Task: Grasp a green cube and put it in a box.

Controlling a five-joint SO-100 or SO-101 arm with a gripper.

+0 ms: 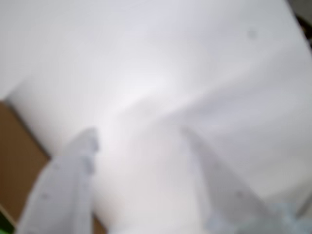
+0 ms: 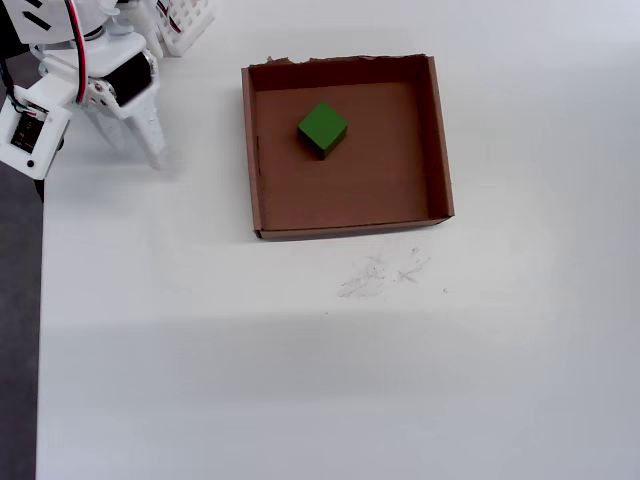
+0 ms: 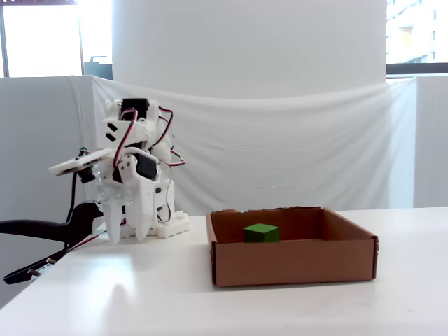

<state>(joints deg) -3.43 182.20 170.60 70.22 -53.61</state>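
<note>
The green cube (image 2: 322, 128) (image 3: 261, 232) lies inside the box (image 2: 440, 140), toward its far left part in the overhead view. The box (image 3: 294, 262) is a shallow brown cardboard tray with a ragged top edge. My gripper (image 2: 137, 150) (image 3: 126, 238) is well left of the box, tips pointing down close to the white table, open and holding nothing. In the blurred wrist view the gripper (image 1: 139, 139) shows two pale fingers (image 1: 80, 156) spread apart over bare white surface. A brown patch, seemingly the box (image 1: 14, 161), sits at that view's left edge.
A white lattice part (image 2: 185, 22) stands at the top left by the arm's base. The table's left edge borders a dark strip (image 2: 18, 300). Faint scuff marks (image 2: 380, 275) lie below the box. A black clamp and cables (image 3: 42, 231) stick out on the left.
</note>
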